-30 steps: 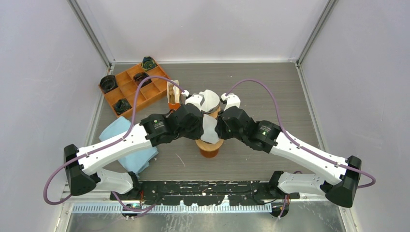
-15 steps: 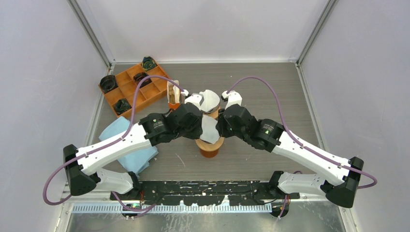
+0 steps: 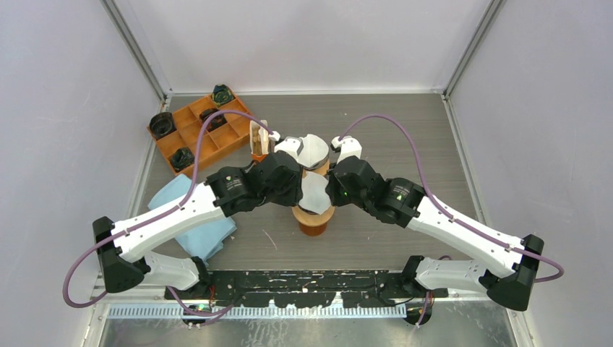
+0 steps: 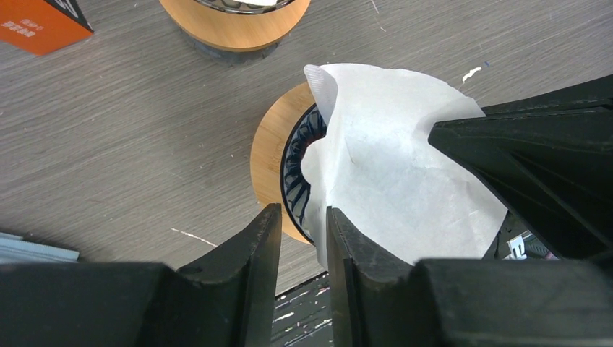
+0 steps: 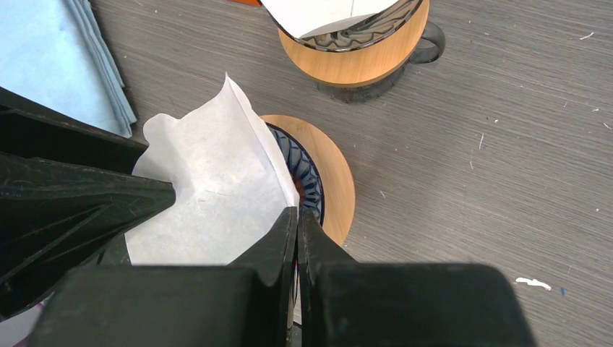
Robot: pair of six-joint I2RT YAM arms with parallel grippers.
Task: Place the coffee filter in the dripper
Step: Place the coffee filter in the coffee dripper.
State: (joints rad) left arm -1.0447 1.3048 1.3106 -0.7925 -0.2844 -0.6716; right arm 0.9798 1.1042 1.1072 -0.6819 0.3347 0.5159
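Note:
The white paper coffee filter (image 3: 314,194) hangs over the wood-ringed dripper (image 3: 313,220) at the table's middle, its lower part inside the dark ribbed cone. My right gripper (image 5: 297,211) is shut on the filter's right edge (image 5: 209,195), just above the dripper's rim (image 5: 336,173). My left gripper (image 4: 300,210) is open with a narrow gap. The filter's left edge (image 4: 390,166) lies against the inner face of its right finger, above the dripper (image 4: 271,144). In the top view both grippers, left (image 3: 296,189) and right (image 3: 331,191), flank the filter.
A second wood-ringed dripper (image 3: 313,150) holding a white filter stands just behind. A stand of filters (image 3: 258,139) is at its left. An orange compartment tray (image 3: 195,130) sits back left. A folded blue cloth (image 3: 181,210) lies under the left arm.
The filter has stayed at about the same height and looks a little wider over the dripper. Both wrists have shifted slightly towards the back of the table.

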